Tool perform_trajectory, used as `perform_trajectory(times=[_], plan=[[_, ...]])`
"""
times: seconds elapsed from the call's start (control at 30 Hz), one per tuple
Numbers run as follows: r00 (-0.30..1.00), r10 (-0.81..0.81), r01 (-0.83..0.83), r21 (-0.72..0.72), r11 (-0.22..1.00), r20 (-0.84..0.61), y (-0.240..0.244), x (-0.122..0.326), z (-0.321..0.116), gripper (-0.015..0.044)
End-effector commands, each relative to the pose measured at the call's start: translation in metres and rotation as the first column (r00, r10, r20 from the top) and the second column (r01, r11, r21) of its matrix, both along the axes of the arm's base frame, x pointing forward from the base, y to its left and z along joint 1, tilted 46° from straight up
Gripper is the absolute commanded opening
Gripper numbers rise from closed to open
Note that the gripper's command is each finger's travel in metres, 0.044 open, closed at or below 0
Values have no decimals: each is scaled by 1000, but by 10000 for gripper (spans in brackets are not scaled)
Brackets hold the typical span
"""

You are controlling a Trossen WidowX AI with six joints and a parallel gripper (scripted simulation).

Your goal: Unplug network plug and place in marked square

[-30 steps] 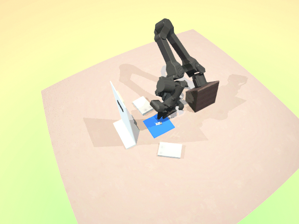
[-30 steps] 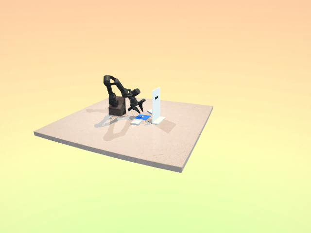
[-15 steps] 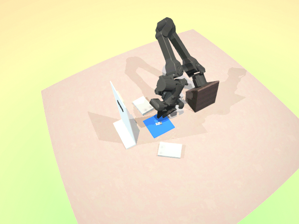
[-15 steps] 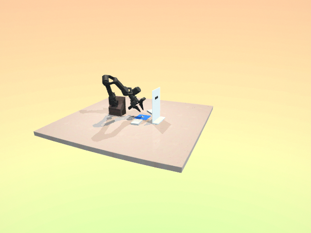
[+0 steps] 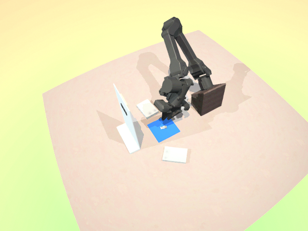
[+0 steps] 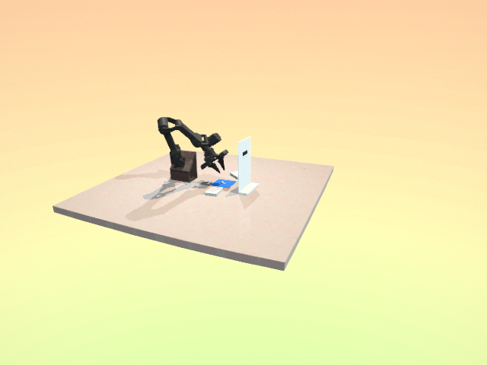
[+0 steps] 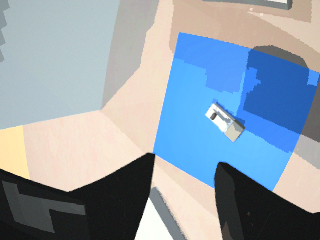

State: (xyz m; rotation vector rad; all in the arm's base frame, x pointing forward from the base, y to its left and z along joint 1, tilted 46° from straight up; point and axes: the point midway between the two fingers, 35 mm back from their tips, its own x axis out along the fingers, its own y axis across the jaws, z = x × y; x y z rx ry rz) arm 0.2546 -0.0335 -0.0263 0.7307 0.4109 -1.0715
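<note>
The small white and grey plug (image 5: pixel 163 127) (image 6: pixel 223 182) (image 7: pixel 224 122) lies inside the blue marked square (image 5: pixel 159 136) (image 6: pixel 230 183) (image 7: pixel 182 115), away from its edges. My gripper (image 5: pixel 165 119) (image 6: pixel 221 171) (image 7: pixel 186 166) is open and empty, with a gap between its fingertips. It is raised above the table, over the arm's side of the square, and does not touch the plug. The upright white panel (image 5: pixel 131 126) (image 6: pixel 244 172) (image 7: pixel 55 55) stands beside the square. Its dark socket slot (image 5: pixel 123 109) (image 6: pixel 245 152) shows in the top and exterior views.
One flat white block (image 5: pixel 147 108) (image 6: pixel 233 174) lies near the panel on the far side of the square in the top view. Another flat white block (image 5: pixel 174 154) (image 6: pixel 213 192) lies on the square's other side. The arm's dark brown base block (image 5: pixel 212 100) (image 6: pixel 189 166) stands behind the gripper.
</note>
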Motion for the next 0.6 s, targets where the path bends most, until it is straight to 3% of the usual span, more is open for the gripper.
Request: perform_trajectory(times=[0.0, 0.57], plan=[[1000, -2, 2, 0, 1000, 16, 3, 3, 6, 156], [1000, -2, 2, 0, 1000, 16, 16, 4, 19, 156]])
